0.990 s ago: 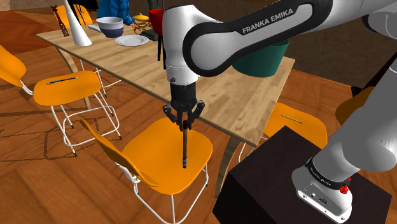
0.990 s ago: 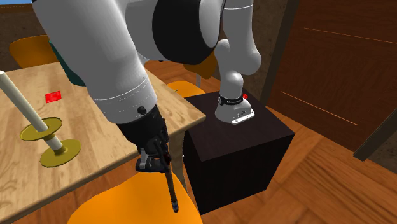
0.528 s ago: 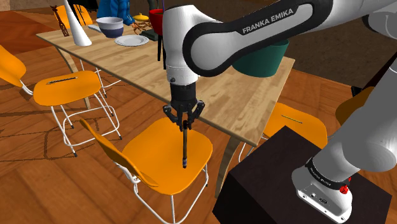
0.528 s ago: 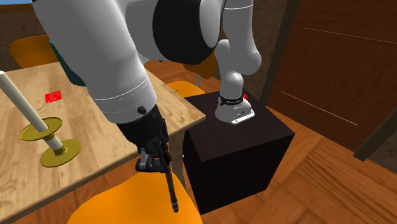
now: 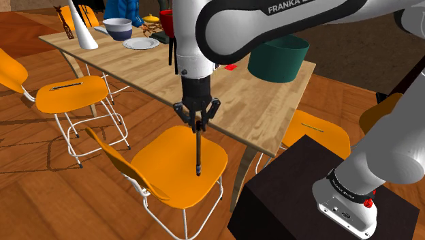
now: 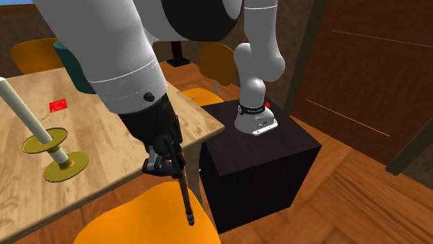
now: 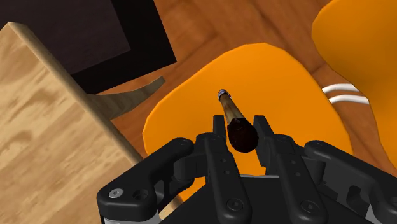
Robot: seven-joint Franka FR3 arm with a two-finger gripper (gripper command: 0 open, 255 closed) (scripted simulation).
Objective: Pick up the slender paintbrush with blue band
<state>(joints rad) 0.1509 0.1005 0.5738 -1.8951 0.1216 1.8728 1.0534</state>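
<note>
Grasp made, by the look of it; lifting step now in hand. Gripper (image 5: pixel 197 121) closed narrow on the upper end of the brush (image 5: pixel 198 151), with the fingers (image 7: pixel 262 127) clasping it from both sides. Hanging almost upright below the gripper, over the orange seat (image 5: pixel 167 170) of a chair, just beside the table (image 5: pixel 245 106) edge. Lower tip very near the seat; touching or apart, not possible to tell.

Next move, as a judgement: raise straight up, away from the seat, with the clamp firm. Held only at one end, so likely to swing or slip if moved fast. Better also to stay clear of the table edge near the arm.

Look of the brush: very slender, long and dark. In the wrist view, a brownish shaft, a rounded dark end between the fingers and a small pale collar at the far end. Blue band not to be made out.
</note>
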